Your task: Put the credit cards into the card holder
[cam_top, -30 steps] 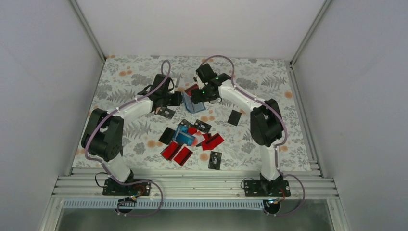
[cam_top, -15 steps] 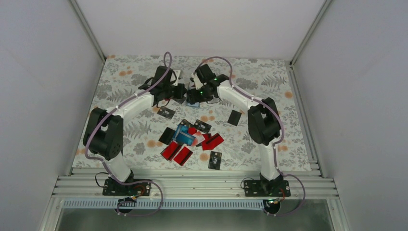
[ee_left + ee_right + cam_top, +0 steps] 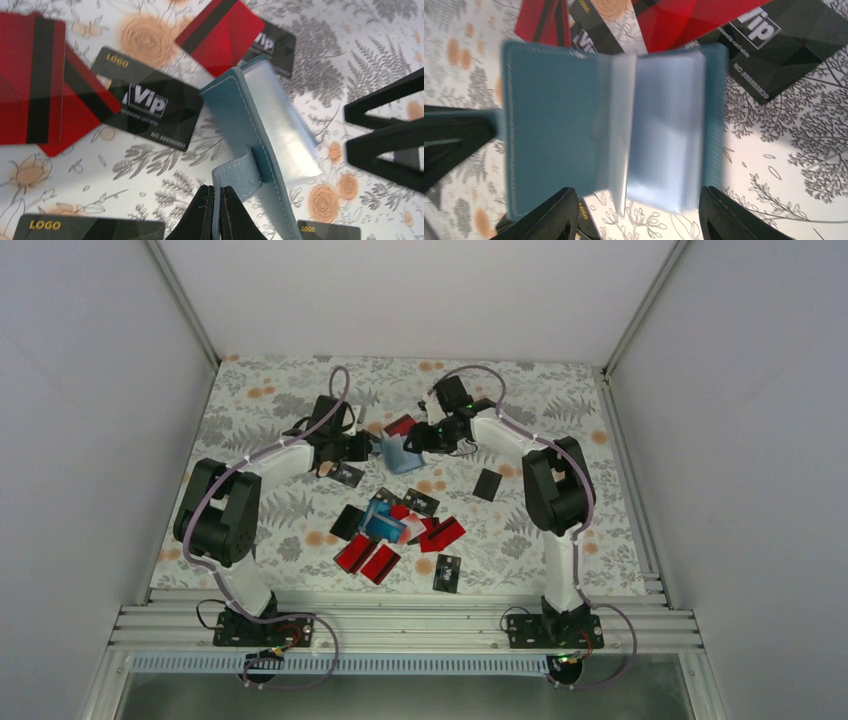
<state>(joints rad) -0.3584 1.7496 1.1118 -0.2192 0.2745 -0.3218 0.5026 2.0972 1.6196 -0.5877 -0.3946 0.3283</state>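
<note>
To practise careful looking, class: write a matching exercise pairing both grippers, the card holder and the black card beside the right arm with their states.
1 left gripper
2 right gripper
3 card holder
4 black card beside the right arm

A flat on the table
B spread open, sleeves showing
C jaws apart
D pinched shut on holder's edge

Pairs: 1-D, 2-C, 3-B, 4-A

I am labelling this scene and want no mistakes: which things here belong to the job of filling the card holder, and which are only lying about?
For the job:
- card holder, gripped by the shut left end effector
- red, black and blue cards
- right end effector, open at the holder

Only there:
- flowered tablecloth
- white walls
</note>
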